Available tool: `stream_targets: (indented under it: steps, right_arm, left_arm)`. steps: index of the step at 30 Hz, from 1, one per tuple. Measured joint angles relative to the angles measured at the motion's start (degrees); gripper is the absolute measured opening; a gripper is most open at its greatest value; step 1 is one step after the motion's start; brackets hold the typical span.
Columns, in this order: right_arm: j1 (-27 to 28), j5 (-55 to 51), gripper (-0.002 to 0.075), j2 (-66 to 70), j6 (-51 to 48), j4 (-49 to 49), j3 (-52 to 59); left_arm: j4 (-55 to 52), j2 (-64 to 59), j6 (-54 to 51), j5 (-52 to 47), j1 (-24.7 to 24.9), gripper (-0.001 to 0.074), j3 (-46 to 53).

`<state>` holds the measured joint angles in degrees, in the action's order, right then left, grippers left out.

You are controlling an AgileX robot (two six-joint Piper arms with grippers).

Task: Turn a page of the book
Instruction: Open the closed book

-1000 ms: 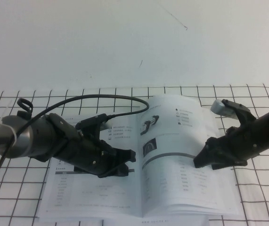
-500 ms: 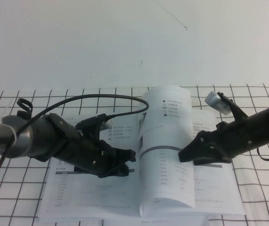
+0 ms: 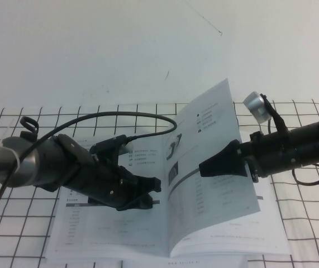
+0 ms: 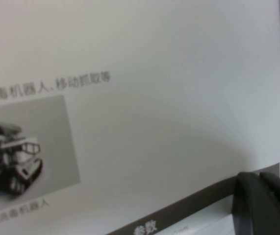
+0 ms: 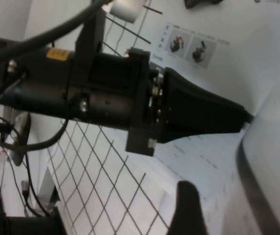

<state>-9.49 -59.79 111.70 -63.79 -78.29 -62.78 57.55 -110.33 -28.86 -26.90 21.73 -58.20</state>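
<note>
Since a second ago the right gripper [image 3: 204, 168], pressed together behind the page [image 3: 212, 162], has swept it from flat to upright over the book [image 3: 120, 229] mid-desk, half-turned toward 9 o'clock, where the left gripper [image 3: 151, 192], seemingly closed, pins the opposite leaf.

The thin white glossy page [image 3: 212, 162] with the dark machine photo now stands lifted and steeply tilted over the middle of the open white glossy booklet [image 3: 114, 229], where a second ago it lay flat on the right-hand side. The black right gripper [image 3: 204, 168] has moved leftward toward the spine, against the raised sheet.
</note>
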Motion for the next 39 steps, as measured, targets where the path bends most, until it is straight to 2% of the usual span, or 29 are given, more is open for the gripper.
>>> stream_targets:
  steps: [15,29,32,35,39]
  right_arm:
    - [0.0,-6.5,0.0471,-0.6,-5.2,-9.8,0.0]
    - [0.0,-6.6,0.047,-0.8,-5.2,-10.1,0.0]
    - [0.0,-6.6,0.047,-0.8,-5.2,-10.2,0.0]
    - [0.0,-6.6,0.047,-0.8,-5.2,-10.3,0.0]
    - [0.0,-6.6,0.047,-0.8,-5.2,-10.4,0.0]
  left_arm:
    - [-0.6,3.5,-0.6,0.4,0.2,-0.0003,0.4]
    - [-1.0,14.5,-0.9,-6.1,0.6,-0.0003,0.5]
    - [-2.5,19.6,-0.9,-7.3,2.4,-0.0003,1.7]
    - [-3.4,26.4,-0.5,-5.6,6.4,-0.0003,4.7]
    - [-4.2,34.8,-0.7,-1.3,15.2,-0.0003,11.5]
